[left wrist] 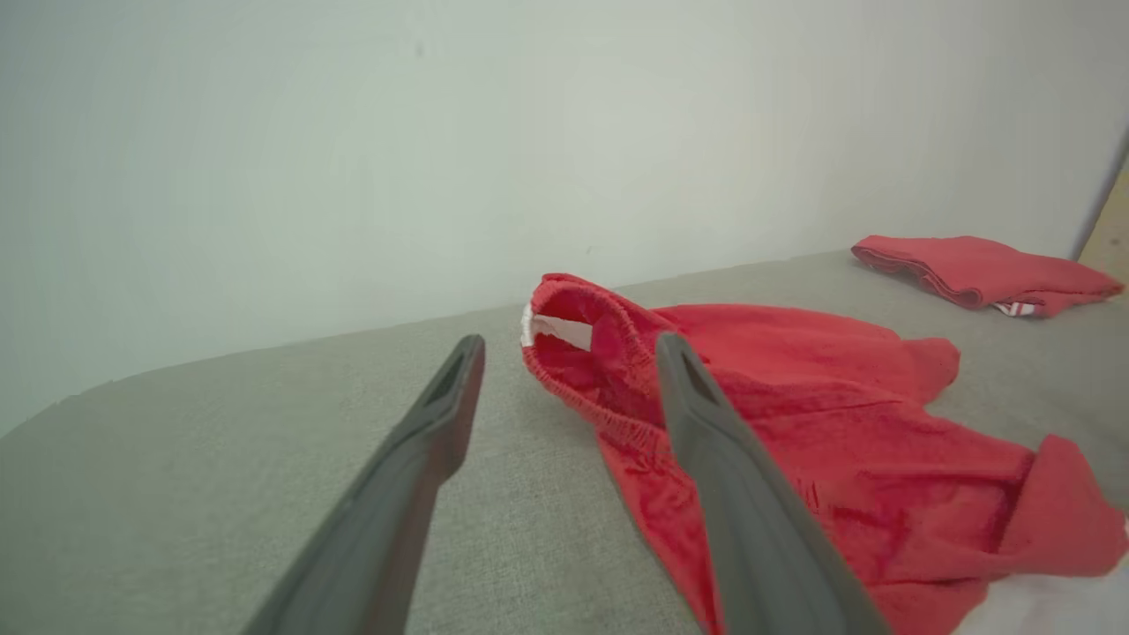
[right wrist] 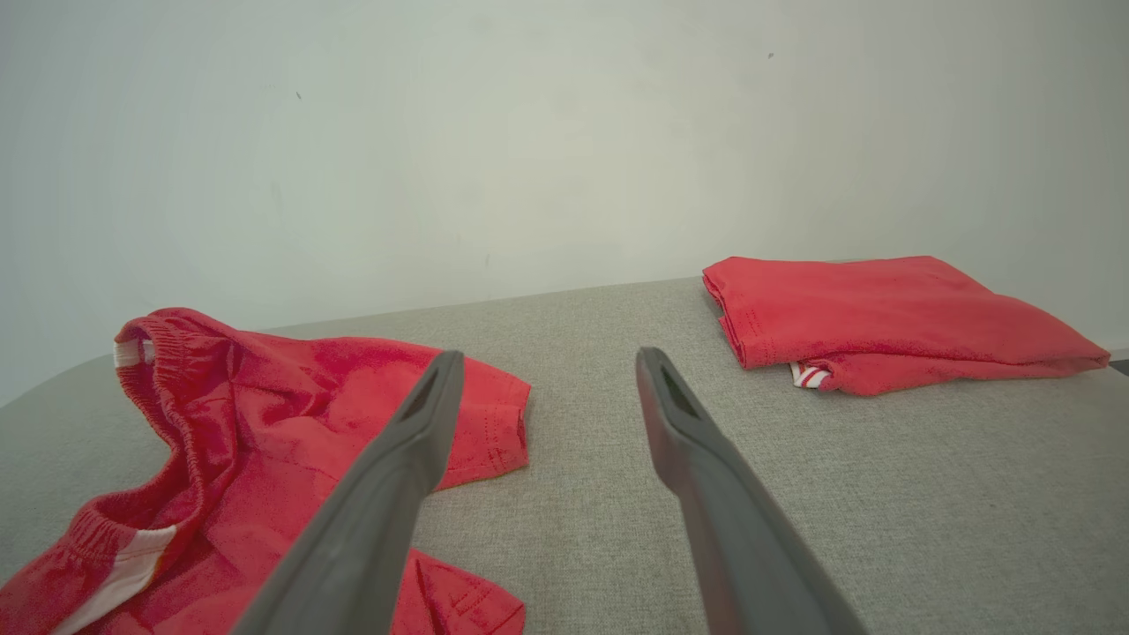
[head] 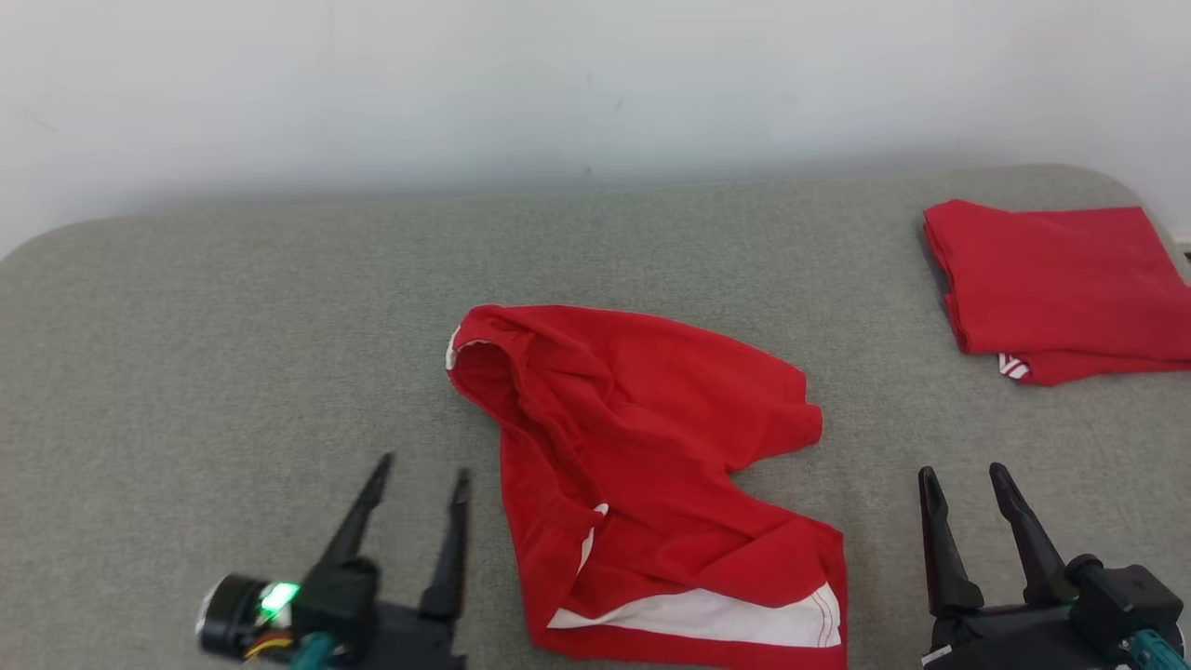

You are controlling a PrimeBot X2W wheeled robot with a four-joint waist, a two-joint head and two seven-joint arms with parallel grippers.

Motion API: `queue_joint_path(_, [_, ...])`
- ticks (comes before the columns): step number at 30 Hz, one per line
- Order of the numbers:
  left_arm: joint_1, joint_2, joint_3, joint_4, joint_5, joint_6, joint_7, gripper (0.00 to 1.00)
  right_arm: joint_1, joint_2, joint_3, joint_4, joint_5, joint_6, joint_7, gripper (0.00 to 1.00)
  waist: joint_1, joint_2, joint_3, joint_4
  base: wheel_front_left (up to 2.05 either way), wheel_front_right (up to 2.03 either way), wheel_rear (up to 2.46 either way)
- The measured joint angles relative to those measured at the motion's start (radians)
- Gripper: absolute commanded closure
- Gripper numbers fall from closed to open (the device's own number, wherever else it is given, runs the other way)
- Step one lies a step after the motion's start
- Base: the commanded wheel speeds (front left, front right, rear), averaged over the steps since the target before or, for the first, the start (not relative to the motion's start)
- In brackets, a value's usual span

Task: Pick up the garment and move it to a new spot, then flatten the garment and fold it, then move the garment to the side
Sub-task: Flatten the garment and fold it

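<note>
plainly the garment (head: 651, 484), a pair of red shorts with a white panel (head: 707, 619) near its front hem, lies crumpled in the middle of the grey upholstered surface (head: 186, 372), between the two arms and slightly nearer the left one. it looks light, soft and limp. it would likely sag and bunch wherever it is lifted, and a pinch on a single layer would probably drag the rest along. the gathered elastic waistband (left wrist: 582, 397), standing up at the far left of the heap, looks like the firmest edge to take. a leg hem on the right side could serve as the second hold for spreading the cloth flat.

the left end effector (head: 424, 467) hovers low at the near left, just beside the cloth. its fingers are spread wide and empty, pointing away toward the waistband. the right end effector (head: 961, 471) sits at the near right, apart from the shorts, equally wide open and holding nothing. a folded red garment (head: 1061, 288) rests at the far right, well apart.
</note>
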Motion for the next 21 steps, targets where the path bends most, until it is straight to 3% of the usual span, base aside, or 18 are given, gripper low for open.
queue_joint_path(7, [-0.176, 0.028, -0.209, 0.072, 0.012, -0.013, 0.070, 0.00, -0.009, 0.001, 0.004, 0.024, 0.002, 0.000, 0.000, 0.00, 0.0000, 0.0000, 0.019, -0.037, 0.00, 0.00, 0.00])
queue_joint_path(21, [-0.328, 0.189, -0.527, 0.183, -0.177, -0.014, 0.355, 0.00, -0.019, 0.007, -0.008, 0.053, 0.009, 0.000, 0.000, 0.00, 0.0001, 0.0001, 0.053, -0.132, 0.00, 0.00, 0.00])
